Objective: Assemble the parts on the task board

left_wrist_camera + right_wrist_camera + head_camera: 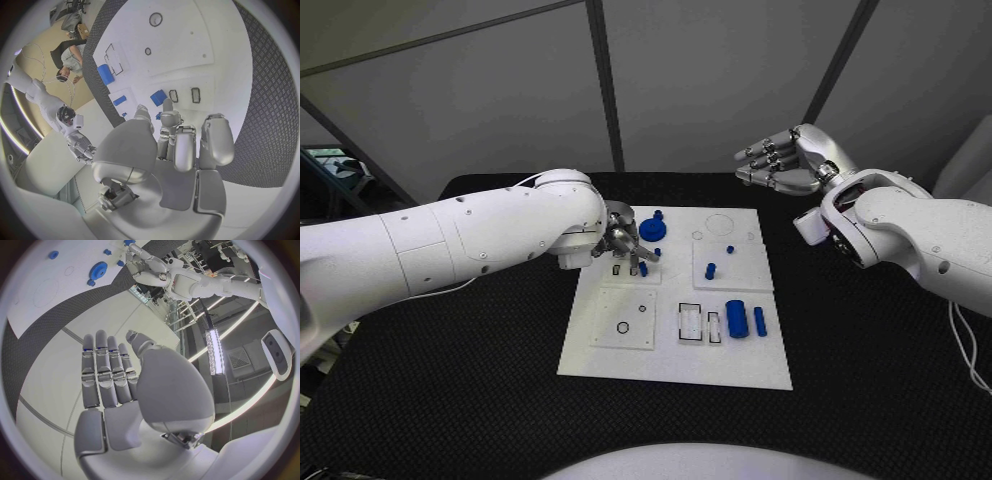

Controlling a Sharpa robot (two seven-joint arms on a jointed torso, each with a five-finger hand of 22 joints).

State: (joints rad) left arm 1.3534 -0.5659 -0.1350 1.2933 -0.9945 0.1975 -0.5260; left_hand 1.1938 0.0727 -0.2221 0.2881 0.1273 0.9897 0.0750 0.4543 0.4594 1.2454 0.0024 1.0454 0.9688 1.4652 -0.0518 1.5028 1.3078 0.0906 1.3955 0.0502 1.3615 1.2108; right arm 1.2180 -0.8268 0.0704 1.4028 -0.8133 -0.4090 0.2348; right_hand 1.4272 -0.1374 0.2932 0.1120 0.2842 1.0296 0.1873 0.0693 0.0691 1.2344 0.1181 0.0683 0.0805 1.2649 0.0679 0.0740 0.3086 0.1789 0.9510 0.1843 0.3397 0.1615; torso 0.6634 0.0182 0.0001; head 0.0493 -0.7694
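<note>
The white task board (733,350) lies mid-table. My left hand (625,240) hovers over its far left part, fingers pointing down, just left of the blue gear (653,232). In the left wrist view the left hand (169,150) is empty above the board (187,40). A blue peg (643,268) stands just below the fingertips. My right hand (783,160) is raised off the table at the back right, fingers straight and close together, holding nothing; the right wrist view shows this hand (119,385) far from the board (37,295).
A large blue cylinder (736,318) and a slimmer one (760,320) lie on the board's near right. Small blue pegs (711,268) stand mid-board. Two empty black-rimmed slots (195,95) lie near my left fingertips. Black table (877,380) surrounds the board.
</note>
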